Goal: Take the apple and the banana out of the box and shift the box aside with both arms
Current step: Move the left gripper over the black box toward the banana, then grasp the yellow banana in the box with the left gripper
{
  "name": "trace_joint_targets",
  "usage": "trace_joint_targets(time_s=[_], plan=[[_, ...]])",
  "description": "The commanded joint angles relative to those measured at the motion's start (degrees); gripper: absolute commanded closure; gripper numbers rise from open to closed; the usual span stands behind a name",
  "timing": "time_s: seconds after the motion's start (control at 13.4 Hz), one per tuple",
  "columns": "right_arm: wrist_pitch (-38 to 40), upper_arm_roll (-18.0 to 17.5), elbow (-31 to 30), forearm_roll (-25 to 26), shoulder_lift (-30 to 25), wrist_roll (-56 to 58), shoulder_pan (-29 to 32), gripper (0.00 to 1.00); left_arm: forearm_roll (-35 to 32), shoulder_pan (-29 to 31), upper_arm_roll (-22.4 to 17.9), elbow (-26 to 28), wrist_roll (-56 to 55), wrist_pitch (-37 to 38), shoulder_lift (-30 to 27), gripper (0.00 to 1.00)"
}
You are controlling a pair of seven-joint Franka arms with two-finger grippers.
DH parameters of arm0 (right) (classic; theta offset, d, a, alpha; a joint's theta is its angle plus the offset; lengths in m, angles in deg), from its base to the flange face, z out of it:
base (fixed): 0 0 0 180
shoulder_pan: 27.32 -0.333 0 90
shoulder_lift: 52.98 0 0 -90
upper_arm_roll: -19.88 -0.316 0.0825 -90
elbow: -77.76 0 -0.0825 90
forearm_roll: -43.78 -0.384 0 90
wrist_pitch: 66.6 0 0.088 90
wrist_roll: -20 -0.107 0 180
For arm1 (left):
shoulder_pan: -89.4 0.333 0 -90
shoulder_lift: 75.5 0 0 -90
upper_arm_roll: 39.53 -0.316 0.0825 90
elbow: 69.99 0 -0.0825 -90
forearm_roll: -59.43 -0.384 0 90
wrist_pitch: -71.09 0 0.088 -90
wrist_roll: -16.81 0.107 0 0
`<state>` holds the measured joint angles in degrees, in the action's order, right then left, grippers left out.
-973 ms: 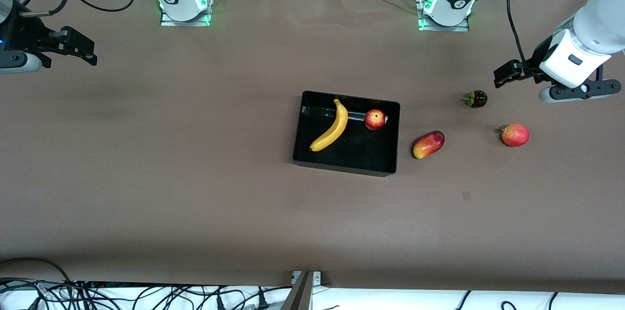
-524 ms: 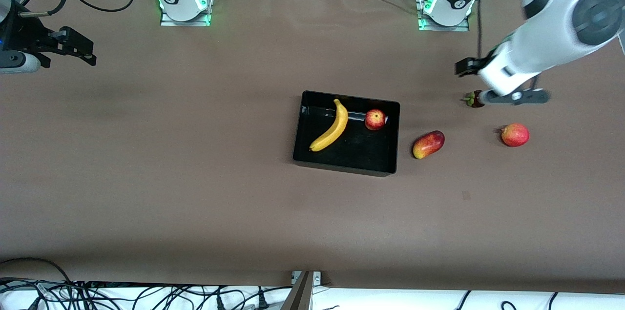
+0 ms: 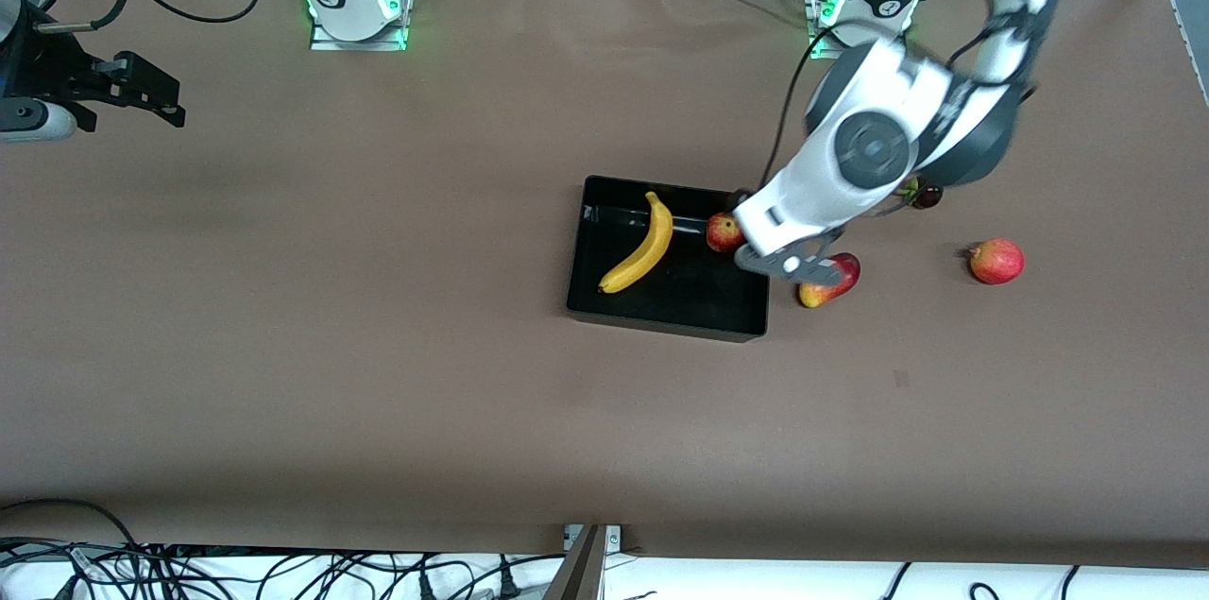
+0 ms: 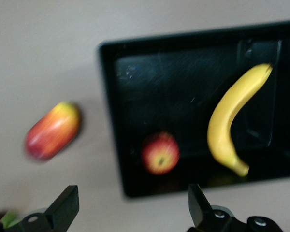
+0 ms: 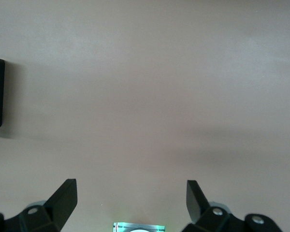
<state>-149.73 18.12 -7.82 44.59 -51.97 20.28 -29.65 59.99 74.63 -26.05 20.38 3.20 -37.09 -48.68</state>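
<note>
The box, a shallow glossy black plastic tray, sits mid-surface. In it lie a long, curved, smooth yellow banana and, near the wall toward the left arm's end, a small round red apple with yellowish speckles. The left hand hangs over that wall, fingers spread and empty. Just beside the box lies an oval red-yellow mango. The right hand waits over bare brown surface, fingers spread.
</note>
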Motion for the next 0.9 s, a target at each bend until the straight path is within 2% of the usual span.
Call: trace_joint_targets(time_s=[0.0,0.22,0.52,0.75,0.82], plan=[[-0.2,-0.1,0.3,-0.9,0.0,0.3,0.4,0.00,0.8,-4.8,-0.6,-8.9,-4.1,0.2,9.0,0.00],[-0.2,-0.1,0.3,-0.9,0.0,0.3,0.4,0.00,-1.3,-8.7,-1.0,-7.8,-7.9,-12.0,14.5,0.00],[-0.3,-0.1,0.3,-0.9,0.0,0.3,0.4,0.00,-2.1,-13.9,-2.1,-7.6,-9.7,-14.2,19.3,0.00],[-0.3,-0.1,0.3,-0.9,0.0,0.3,0.4,0.00,-8.0,-14.4,-2.2,-6.7,-11.4,-16.5,20.2,0.00],[-0.3,-0.1,0.3,-0.9,0.0,0.3,0.4,0.00,-8.0,-14.2,-2.1,-6.7,-11.2,-15.8,20.1,0.18]])
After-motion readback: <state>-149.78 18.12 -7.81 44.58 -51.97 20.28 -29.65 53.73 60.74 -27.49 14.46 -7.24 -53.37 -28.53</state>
